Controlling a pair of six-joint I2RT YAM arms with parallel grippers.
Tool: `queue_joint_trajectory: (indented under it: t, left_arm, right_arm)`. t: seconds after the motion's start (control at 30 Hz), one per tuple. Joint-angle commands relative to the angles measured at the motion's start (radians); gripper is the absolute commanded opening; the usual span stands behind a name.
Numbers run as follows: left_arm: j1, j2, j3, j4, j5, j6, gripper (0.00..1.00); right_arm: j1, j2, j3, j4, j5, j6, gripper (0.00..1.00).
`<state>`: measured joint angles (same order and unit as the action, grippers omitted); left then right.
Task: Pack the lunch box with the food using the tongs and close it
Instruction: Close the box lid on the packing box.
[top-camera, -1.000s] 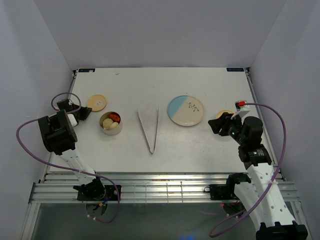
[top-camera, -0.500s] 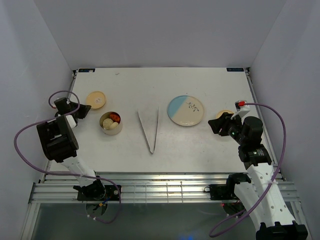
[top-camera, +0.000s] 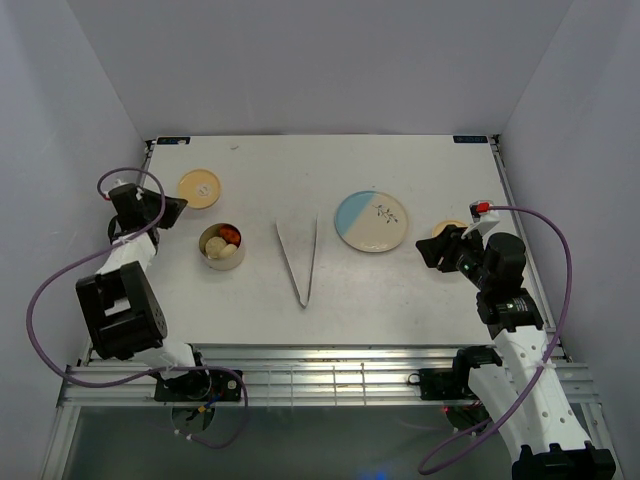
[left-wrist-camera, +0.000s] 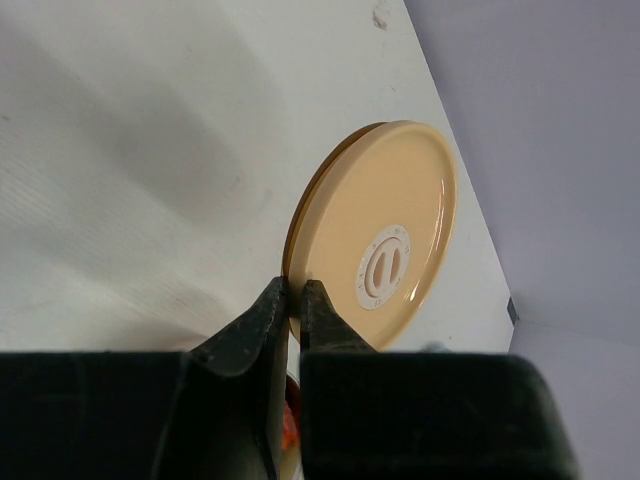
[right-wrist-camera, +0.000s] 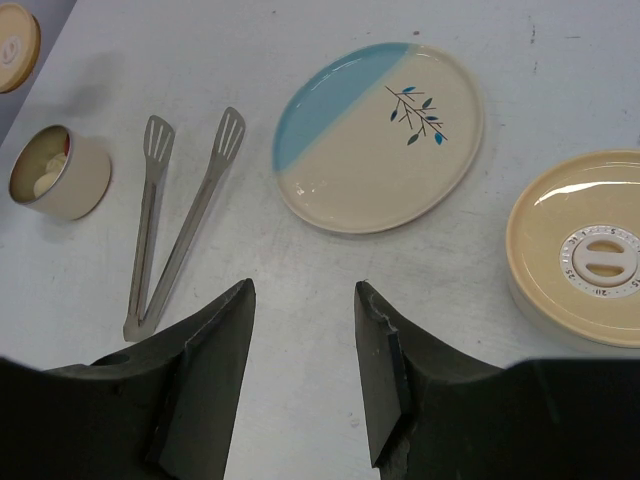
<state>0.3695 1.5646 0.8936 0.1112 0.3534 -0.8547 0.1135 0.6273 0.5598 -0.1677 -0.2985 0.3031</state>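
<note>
The lunch box (top-camera: 213, 258) is a small round beige tub left of centre with the food (top-camera: 224, 241) inside: pale lumps and an orange-red piece. Its tan lid (left-wrist-camera: 385, 235) is pinched at the rim by my left gripper (left-wrist-camera: 294, 295), which is shut on it; from above the lid (top-camera: 198, 186) is behind the tub, with the gripper (top-camera: 172, 208) at its near-left edge. The silver tongs (top-camera: 290, 255) lie in a V mid-table, untouched. My right gripper (right-wrist-camera: 303, 300) hovers open and empty over bare table, near the blue-and-white plate.
A blue-and-white plate (top-camera: 371, 220) with nothing on it sits right of centre. A second tan-lidded round container (right-wrist-camera: 585, 250) stands at the far right, beside my right gripper. The left wall is close behind my left arm.
My left arm has swung toward the back of the table, and the lid has moved back with it, away from the lunch box. The right arm has not moved.
</note>
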Motion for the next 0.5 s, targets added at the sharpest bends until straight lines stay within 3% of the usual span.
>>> queue_joint_trajectory:
  t: [0.0,0.3,0.47]
  left_arm:
    - [-0.073,-0.155,0.002,-0.143,-0.079,0.068,0.00]
    - [-0.121,-0.481,-0.232,-0.242,-0.102,-0.004,0.00]
    - [-0.121,-0.511,-0.285,-0.301,-0.114,-0.058,0.00]
  right_arm:
    - [0.005,-0.002,0.011,0.043,-0.019,-0.010,0.51]
    - [0.005,-0.006,0.009,0.042,-0.007,-0.010,0.51]
    - [0.006,-0.011,0.000,0.045,0.012,-0.010,0.51]
